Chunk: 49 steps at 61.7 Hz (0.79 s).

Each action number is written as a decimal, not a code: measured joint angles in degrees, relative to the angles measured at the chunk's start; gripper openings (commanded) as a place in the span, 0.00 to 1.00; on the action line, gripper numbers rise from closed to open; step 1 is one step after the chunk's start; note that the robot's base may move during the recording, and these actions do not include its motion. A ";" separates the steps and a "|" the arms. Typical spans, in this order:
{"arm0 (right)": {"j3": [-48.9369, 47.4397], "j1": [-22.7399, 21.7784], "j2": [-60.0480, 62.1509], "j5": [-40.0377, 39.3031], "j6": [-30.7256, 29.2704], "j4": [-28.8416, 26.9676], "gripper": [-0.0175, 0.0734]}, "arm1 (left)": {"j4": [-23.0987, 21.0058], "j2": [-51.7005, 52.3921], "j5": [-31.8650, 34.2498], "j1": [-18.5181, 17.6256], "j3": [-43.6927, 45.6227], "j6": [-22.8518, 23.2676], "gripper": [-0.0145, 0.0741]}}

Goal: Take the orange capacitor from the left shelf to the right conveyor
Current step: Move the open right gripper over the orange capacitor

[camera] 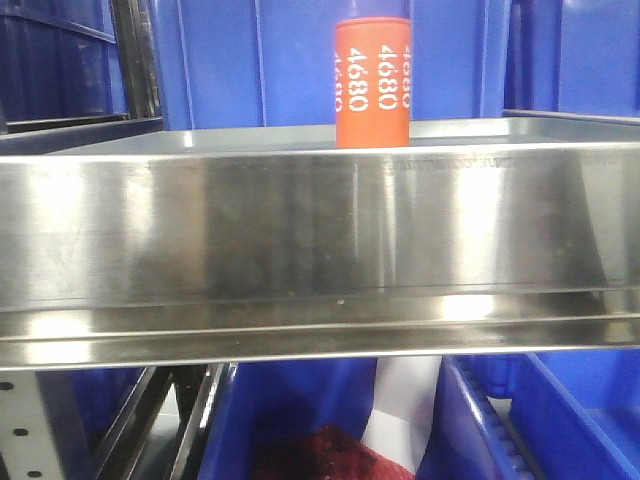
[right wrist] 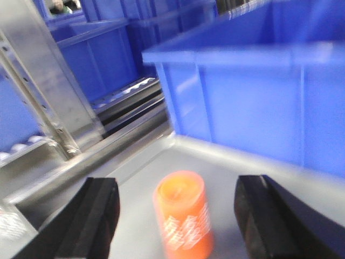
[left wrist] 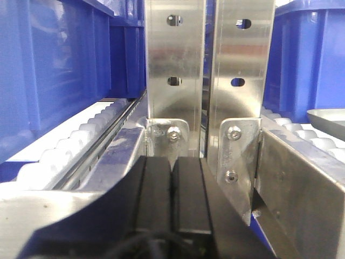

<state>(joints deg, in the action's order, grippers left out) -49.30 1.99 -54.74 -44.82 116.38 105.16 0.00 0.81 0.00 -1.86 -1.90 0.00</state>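
The shelf's (camera: 320, 230) front lip hides the capacitor's (camera: 372, 82) base, and the right wrist view is blurred. The capacitor stands upright on the shelf, right of the front edge's middle. The right gripper (right wrist: 177, 186) is spread wide, its fingers flanking the capacitor without touching. The left gripper (left wrist: 172, 189) is pressed closed and empty, facing the rack uprights (left wrist: 175, 59).

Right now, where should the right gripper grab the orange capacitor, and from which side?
Probably the round side wall of the orange capacitor, mid-height, coming down over the tall lip of the steel shelf: it stands upright, and the open right gripper straddles it.
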 measured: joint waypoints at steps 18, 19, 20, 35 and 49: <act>-10.47 0.00 -3.93 -1.53 2.75 1.01 0.80 | 0.00 0.00 0.00 0.00 0.00 0.00 0.05; -10.80 0.00 -4.60 -1.71 2.75 1.01 0.80 | 0.00 0.00 0.00 0.00 0.00 0.00 0.05; -10.92 0.00 -5.07 -1.88 2.75 1.01 0.80 | 0.00 0.00 0.00 0.00 0.00 0.00 0.05; -11.14 1.80 -12.14 -3.57 3.16 1.01 0.80 | 0.00 0.00 0.00 0.00 0.00 0.00 0.05; -11.14 3.92 -13.40 -1.09 2.90 1.01 0.71 | 0.00 0.00 0.00 0.00 0.00 0.00 0.05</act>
<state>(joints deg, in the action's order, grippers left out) -60.44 5.91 -68.14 -45.90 119.27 106.17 0.00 0.81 0.00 -1.86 -1.90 0.00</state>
